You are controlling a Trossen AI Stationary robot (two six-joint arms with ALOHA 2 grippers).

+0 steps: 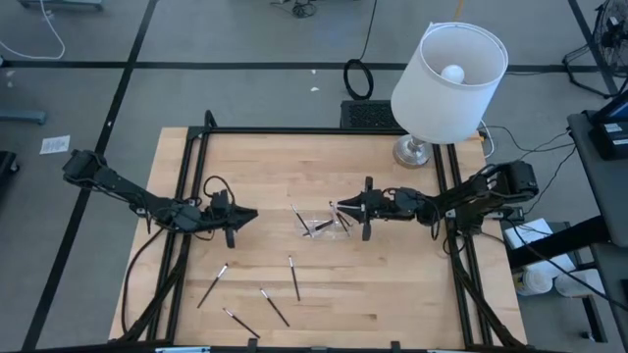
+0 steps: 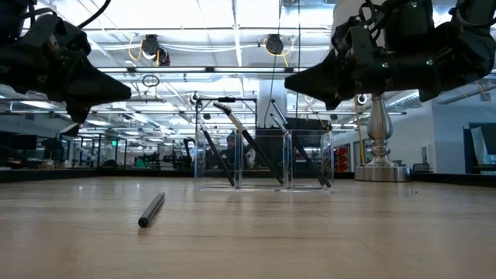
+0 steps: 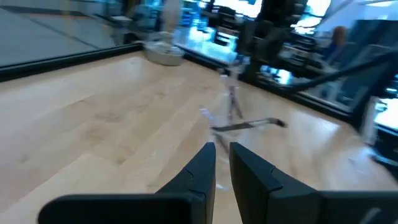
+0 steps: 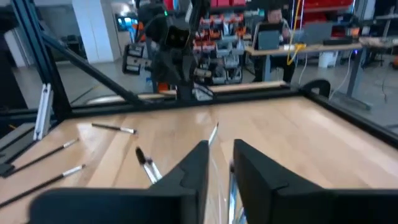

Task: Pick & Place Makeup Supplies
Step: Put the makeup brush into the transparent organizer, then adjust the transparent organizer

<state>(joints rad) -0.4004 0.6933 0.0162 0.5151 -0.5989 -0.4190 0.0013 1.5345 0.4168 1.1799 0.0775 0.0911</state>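
While the right tool (image 1: 341,209) hovers slightly parted and empty beside the clear tray (image 1: 321,223) of sticks (image 1: 316,226), the left tool (image 1: 247,215) moves, narrowly parted, empty.

Nine-odd makeup sticks (image 1: 293,277), one tray (image 1: 321,222)

High view looks straight down, far off, taking in the whole desk (image 1: 324,245) and both arms. Low view sits at desk-top height, facing level across the wood into the room. Each wrist view looks forward past its own end effector, close to the desk. All four share the clear tray (image 1: 321,223) mid-desk; high and low also share the lamp (image 1: 446,83).
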